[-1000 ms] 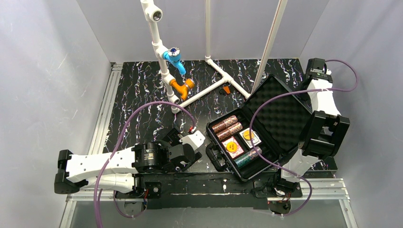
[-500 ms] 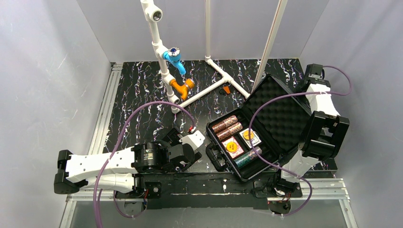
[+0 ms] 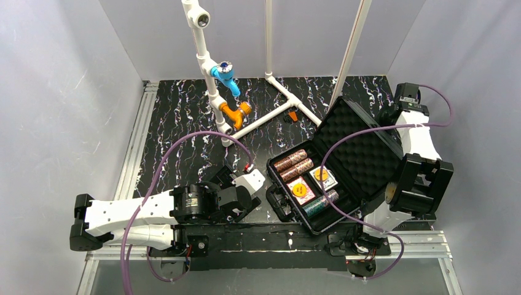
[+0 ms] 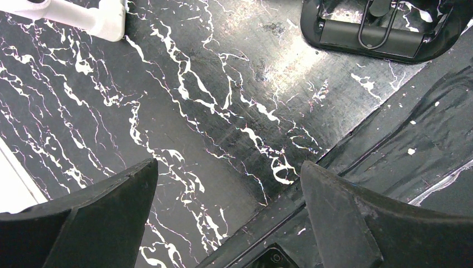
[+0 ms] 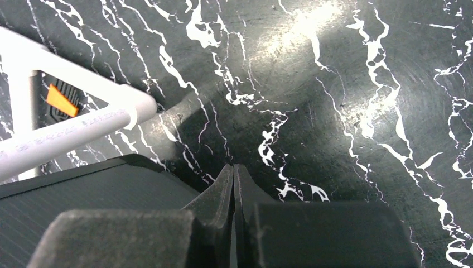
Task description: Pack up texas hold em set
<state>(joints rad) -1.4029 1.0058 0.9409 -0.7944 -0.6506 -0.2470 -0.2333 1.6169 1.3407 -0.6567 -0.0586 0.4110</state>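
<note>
The black case (image 3: 284, 209) lies open at the front right, and its handle (image 4: 385, 36) faces my left arm. Two red-brown chip rolls (image 3: 293, 165), a dark green roll (image 3: 319, 204) and two card decks with orange discs (image 3: 301, 189) sit in its base. The foam-lined lid (image 3: 359, 144) stands tilted up on the right. My right gripper (image 5: 233, 167) is shut on nothing, low behind the lid's far corner, right beside its ribbed outer shell (image 5: 83, 192). My left gripper (image 4: 228, 173) hangs open over bare tabletop, left of the handle near the front edge.
A white pipe frame (image 3: 270, 114) with a blue fitting (image 3: 226, 77) and an orange fitting (image 3: 236, 112) stands at the back. One pipe end (image 5: 72, 131) and a small orange tag (image 5: 60, 100) lie just past the lid. Grey walls enclose both sides.
The right gripper's jaws have closed, and the arm has shifted slightly behind the lid. The lid has tipped up a little toward the base. The left arm has not moved.
</note>
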